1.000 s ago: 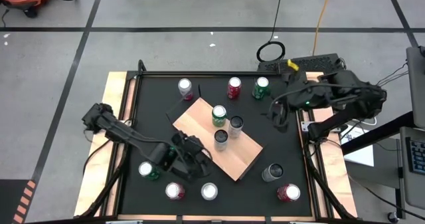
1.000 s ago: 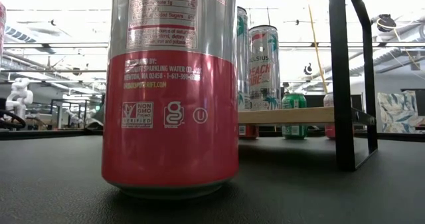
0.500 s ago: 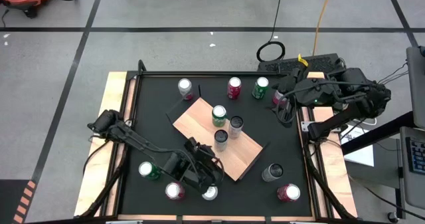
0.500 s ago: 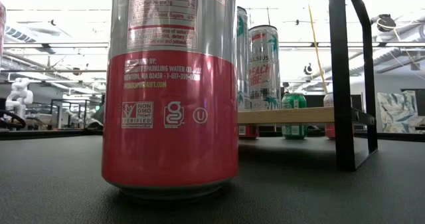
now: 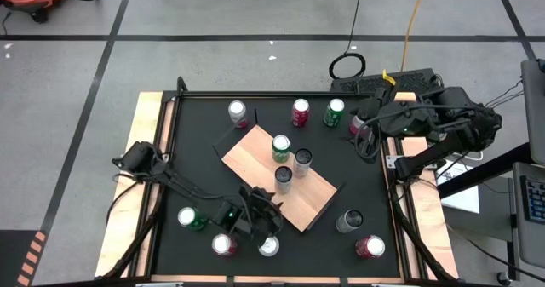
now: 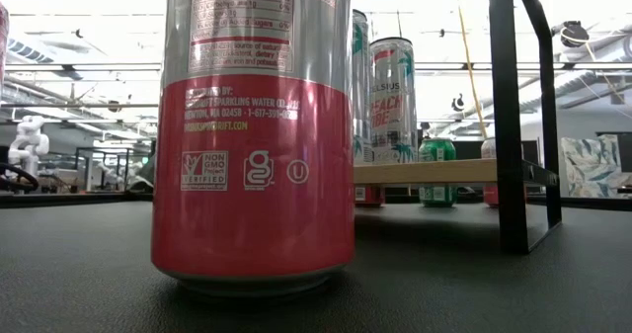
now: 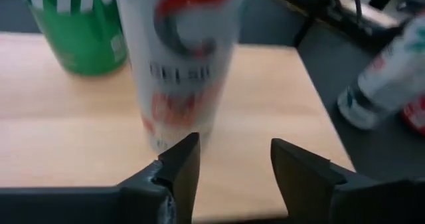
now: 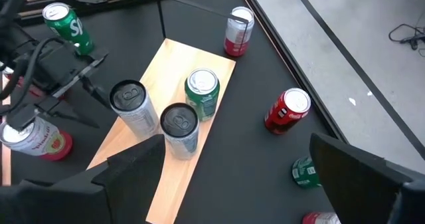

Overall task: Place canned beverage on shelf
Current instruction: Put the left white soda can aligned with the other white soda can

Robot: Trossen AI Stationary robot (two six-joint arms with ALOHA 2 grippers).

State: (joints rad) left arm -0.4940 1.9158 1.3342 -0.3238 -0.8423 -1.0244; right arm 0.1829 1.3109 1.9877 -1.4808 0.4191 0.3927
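Left arm has swung along the near side of the shelf [image 5: 255,155] in the last second, from beside its left corner to a spot close against its near edge.

My left jaws [image 7: 234,147] have come in from wide to about half gap. They are apart with nothing between them. Through the gap I see only bare board, with the white Celsius can [image 7: 179,64] standing farther back on it and a green can [image 7: 86,31] beside that.

So the narrowing is not a grip. No can has left the counter [image 5: 196,151].

The shelf carries three upright cans: one green can [image 5: 281,147], two dark-topped cans [image 5: 283,178]. All three are where they were a second ago.

The nearest loose can is the silver-topped can [image 5: 269,248]. It stands on the counter just beside my left wrist, at the near edge. It is partly under the arm from above and untouched as far as I can see. I don't judge it my likely pick.

More loose cans stand along the near and far edges of the counter.

Right arm has shifted slightly toward the far right corner. Its right jaws [image 5: 362,138] are spread wide and empty, well apart from the shelf, waiting.

The approach has moved on, but the pick is not made. The jaws point over the board, not at the silver-topped can.

Risk: the wrist brushing that can over while moving.
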